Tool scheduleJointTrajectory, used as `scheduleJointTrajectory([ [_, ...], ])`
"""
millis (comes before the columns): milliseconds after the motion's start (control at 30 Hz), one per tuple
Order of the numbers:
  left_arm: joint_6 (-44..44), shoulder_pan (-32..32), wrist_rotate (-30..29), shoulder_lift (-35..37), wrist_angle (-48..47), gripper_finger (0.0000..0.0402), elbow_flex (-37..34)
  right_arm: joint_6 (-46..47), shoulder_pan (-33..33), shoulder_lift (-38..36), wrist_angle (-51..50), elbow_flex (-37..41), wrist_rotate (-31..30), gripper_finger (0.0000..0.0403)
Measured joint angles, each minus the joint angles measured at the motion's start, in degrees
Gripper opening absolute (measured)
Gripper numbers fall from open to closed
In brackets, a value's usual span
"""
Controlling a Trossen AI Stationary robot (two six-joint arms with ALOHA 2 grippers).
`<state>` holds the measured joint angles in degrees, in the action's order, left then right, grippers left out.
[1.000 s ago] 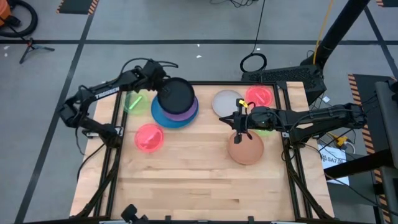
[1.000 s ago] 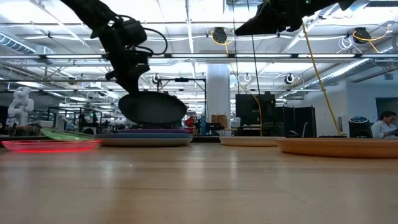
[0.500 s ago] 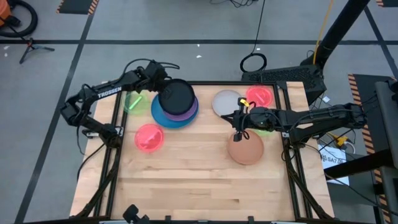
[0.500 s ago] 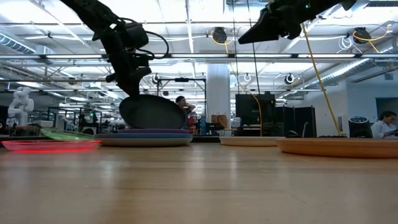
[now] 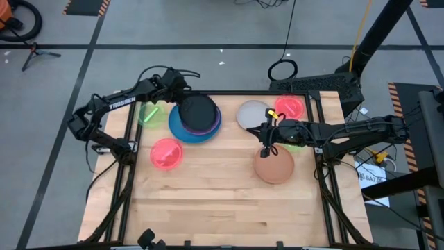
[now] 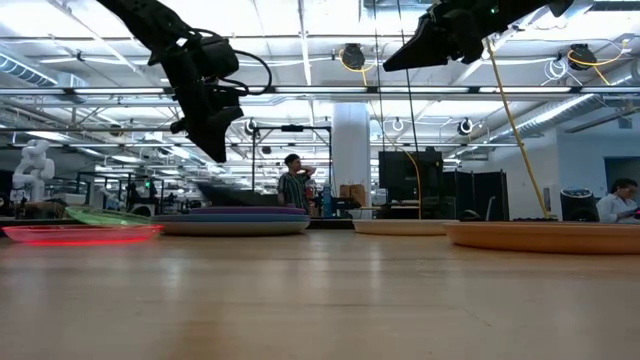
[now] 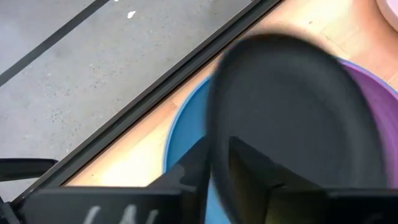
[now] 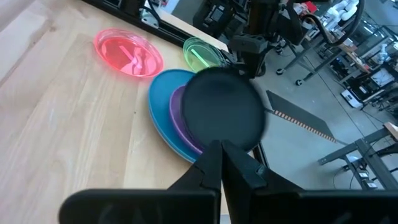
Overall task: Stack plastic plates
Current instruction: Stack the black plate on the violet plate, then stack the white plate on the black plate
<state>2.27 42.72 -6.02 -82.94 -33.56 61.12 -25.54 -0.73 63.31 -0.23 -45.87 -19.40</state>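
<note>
A black plate (image 5: 198, 110) is dropping onto a purple plate (image 5: 210, 128), which lies on a large blue plate (image 5: 178, 128) at the table's far left. In the low view the black plate (image 6: 240, 192) is blurred and nearly flat. My left gripper (image 5: 177, 95) is open just above the black plate's far-left rim (image 7: 217, 118). In the low view its tips (image 6: 216, 146) are clear of the plate. My right gripper (image 5: 267, 139) is shut and empty, high above the far edge of a tan plate (image 5: 276, 167).
A green plate (image 5: 148, 112) and a pink plate (image 5: 166, 153) lie left of the stack. A grey plate (image 5: 250, 114), a pink plate (image 5: 289, 106) and a green plate (image 5: 295, 145) lie at the far right. The near half of the table (image 5: 208, 208) is bare wood. People stand in the room behind.
My left gripper held the black plate tilted by its rim and lowered it until its low edge met the purple plate. It has now let go, and the plate is dropping onto the stack. The gripper stays just above.
</note>
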Motion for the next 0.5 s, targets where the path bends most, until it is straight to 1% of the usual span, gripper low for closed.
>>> scheduleJointTrajectory([
  [133, -0.03, 0.0, 0.0, 0.0, -0.13, 0.0114, 0.0, 0.39, 0.0, 0.0, -0.02, 0.0, 0.0, 0.0],
  [233, -0.05, -0.03, 0.0, 0.0, -0.15, 0.0136, 0.0, 0.39, 0.0, 0.0, -0.04, 0.0, 0.0, 0.0],
  [367, -0.33, -1.48, 0.0, 0.0, -1.23, 0.0148, 0.01, 0.61, 0.0, 0.0, -0.14, 0.0, 0.0, 0.0],
  [500, -1.14, -4.84, 0.02, 0.0, -1.84, 0.0149, 0.0, 3.3, 0.0, 0.0, -0.82, 0.0, -0.26, 0.0],
])
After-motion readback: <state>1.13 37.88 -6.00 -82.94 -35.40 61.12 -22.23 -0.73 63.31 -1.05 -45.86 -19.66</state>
